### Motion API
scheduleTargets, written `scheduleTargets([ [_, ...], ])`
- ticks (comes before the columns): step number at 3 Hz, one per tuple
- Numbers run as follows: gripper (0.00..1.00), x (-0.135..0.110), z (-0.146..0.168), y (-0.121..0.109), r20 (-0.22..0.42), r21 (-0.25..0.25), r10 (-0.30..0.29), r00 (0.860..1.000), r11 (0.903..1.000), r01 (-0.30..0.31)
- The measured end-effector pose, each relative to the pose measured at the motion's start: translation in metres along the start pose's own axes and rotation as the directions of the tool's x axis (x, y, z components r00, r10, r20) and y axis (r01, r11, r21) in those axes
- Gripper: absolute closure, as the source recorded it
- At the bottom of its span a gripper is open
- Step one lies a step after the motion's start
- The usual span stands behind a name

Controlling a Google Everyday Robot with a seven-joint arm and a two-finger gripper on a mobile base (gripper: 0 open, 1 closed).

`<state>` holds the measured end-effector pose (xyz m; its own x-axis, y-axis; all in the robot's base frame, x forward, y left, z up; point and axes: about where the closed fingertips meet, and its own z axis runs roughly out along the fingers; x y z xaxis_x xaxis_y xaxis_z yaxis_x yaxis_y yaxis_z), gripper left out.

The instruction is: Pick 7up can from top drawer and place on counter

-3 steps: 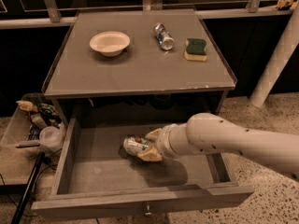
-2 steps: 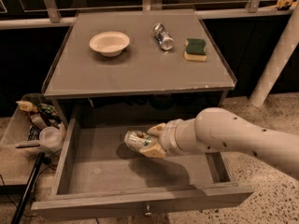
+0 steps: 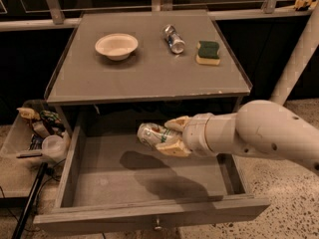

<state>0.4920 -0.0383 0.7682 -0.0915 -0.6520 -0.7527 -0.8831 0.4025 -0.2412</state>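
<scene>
Gripped sideways in the gripper (image 3: pixel 168 136) over the open top drawer (image 3: pixel 149 218): the 7up can (image 3: pixel 151 134), tan fingers (image 3: pixel 178 123) pressed tight on it from above and below, white-and-green label facing up, silver end pointing left. Held clear of the drawer floor, with a dark shadow (image 3: pixel 149 166) cast on the grey boards beneath. Reaching in from the right, across the drawer's right wall, the thick white arm (image 3: pixel 259 133), hiding the drawer's back right corner. Just behind and above the can, the chipped front edge of the counter (image 3: pixel 149 78), overhanging the back of the drawer and standing between the can and the counter top. On the counter, apart from one another and all toward the back: a shallow white bowl (image 3: pixel 116 46) at left, a silver-blue can (image 3: pixel 174 38) lying on its side near the centre, a green-and-yellow sponge (image 3: pixel 208 52) just to its right. On the drawer's plain front panel, a small metal knob (image 3: pixel 157 226). Left of the cabinet, a clear plastic bin (image 3: pixel 12 173) of clutter, with a plastic cup (image 3: pixel 54 146) close against the drawer's side and a black pole (image 3: pixel 30 203) slanting below. At far right, a leaning white post (image 3: pixel 296 59) above speckled floor (image 3: pixel 279 203).
</scene>
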Motion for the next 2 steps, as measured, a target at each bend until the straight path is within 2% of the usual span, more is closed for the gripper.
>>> scheduleTargets([
  [1, 1.0, -0.038, -0.045, -0.022, 0.062, 0.071, -0.064, 0.996, 0.9957, 0.06],
  [2, 1.0, -0.08, -0.089, -0.057, 0.096, 0.143, -0.124, 0.988, 0.9836, 0.11],
])
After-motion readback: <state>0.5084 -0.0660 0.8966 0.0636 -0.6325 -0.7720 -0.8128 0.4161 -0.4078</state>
